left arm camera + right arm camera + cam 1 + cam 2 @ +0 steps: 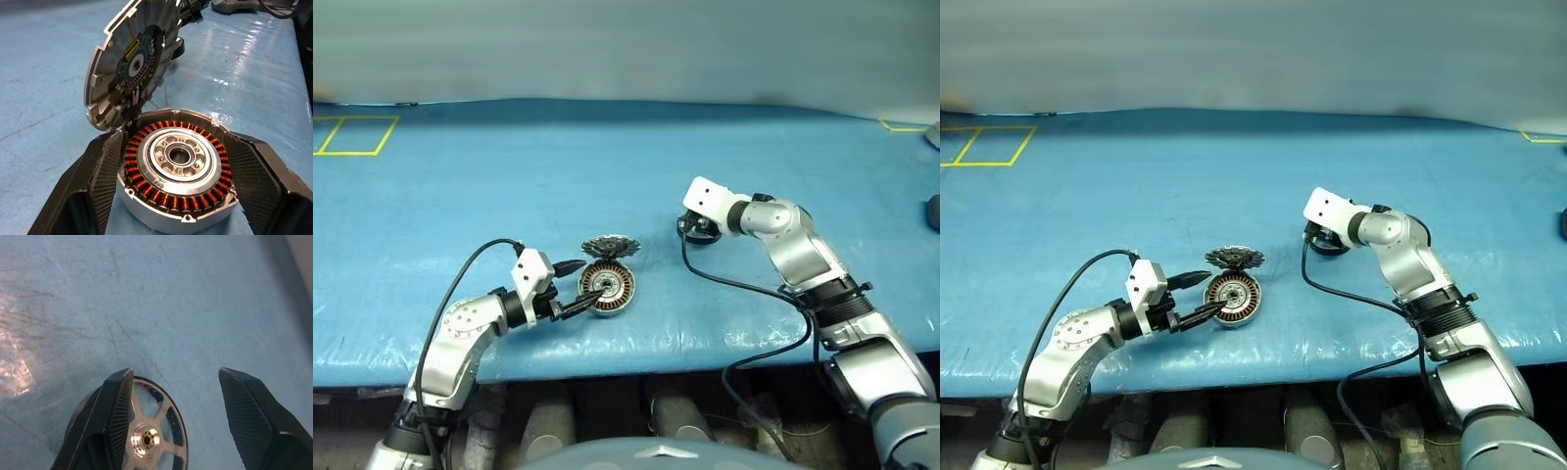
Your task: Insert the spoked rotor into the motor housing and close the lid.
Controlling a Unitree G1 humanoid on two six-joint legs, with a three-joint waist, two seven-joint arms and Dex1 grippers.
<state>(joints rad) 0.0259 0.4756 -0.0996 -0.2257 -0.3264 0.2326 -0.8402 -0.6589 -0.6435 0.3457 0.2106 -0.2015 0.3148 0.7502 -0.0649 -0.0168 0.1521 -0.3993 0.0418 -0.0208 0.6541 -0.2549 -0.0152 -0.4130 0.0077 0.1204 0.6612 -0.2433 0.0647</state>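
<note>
desk [607, 176]: blue-covered, carries all the parts; nothing on it sits assembled yet.
left gripper [171, 205]: fingers apart, hovering at the left of the motor housing, one reaching over its top; it is not steadying the case.
right gripper [176, 421]: fingers spread wide over the spoked rotor, one finger overlapping its rim, the other well clear; nothing gripped.
lid [129, 63]: hinged up and standing open at the housing's far edge, patterned inner face showing; closing is still to do.
motor housing [176, 166]: near the desk's front edge, copper windings ringing a bare silver centre; no rotor inside.
spoked rotor [146, 438]: lying flat on the desk, well apart to the right of the housing; pickup and insertion both remain.
hard to make out: the rotor's near half is cut off in the right wrist view, and in the head views the right gripper hides it almost wholly.
</note>
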